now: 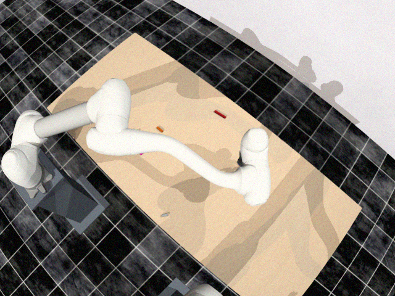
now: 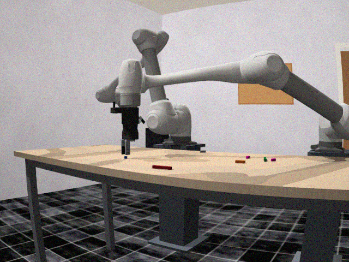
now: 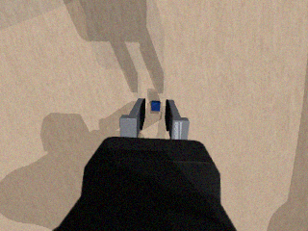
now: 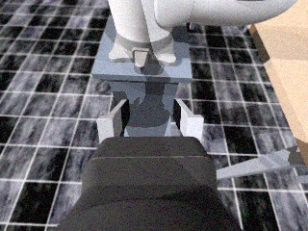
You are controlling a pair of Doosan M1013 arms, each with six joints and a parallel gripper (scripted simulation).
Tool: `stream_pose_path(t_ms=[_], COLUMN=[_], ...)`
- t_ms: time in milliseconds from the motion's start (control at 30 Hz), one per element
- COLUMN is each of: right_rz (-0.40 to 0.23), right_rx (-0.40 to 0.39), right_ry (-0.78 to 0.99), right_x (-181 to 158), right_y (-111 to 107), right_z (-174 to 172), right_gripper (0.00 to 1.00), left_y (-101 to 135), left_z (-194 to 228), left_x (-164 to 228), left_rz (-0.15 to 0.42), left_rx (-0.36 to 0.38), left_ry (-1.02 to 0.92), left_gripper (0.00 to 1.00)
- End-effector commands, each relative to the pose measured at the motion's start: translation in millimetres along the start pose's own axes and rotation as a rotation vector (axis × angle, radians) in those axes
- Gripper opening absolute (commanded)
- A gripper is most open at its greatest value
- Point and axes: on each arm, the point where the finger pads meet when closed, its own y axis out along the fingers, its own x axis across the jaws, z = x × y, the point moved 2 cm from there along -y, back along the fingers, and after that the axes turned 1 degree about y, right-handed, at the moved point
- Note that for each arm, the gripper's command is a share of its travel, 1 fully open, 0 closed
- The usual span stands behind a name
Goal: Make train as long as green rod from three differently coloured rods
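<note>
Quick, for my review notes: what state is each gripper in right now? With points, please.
Left gripper (image 2: 125, 154) (image 3: 155, 110): part open, holding nothing, above the blue rod (image 2: 125, 157) (image 3: 155, 105).
Right gripper (image 4: 151, 113): wide open, empty.
</note>
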Motion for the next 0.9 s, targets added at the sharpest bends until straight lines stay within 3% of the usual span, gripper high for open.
stream_pose_path(t_ms=[0,867], right_rz=[-0.011,-0.011], right_rx=[-0.007,-0.007], right_ry=[-0.001,-0.001], right_x=[1.8,1.8], right_y=[0.0,0.0], right_z=[0.4,0.4], right_gripper=[1.0,1.0], left_y=[5.6,15.0], left_z=[-1.2,-0.4], left_x=[3.9,4.4], left_rz=[-0.002,-0.003], left_rx=[0.003,0.005], left_ry=[0.003,0.003], left_gripper=[0.54,0.54])
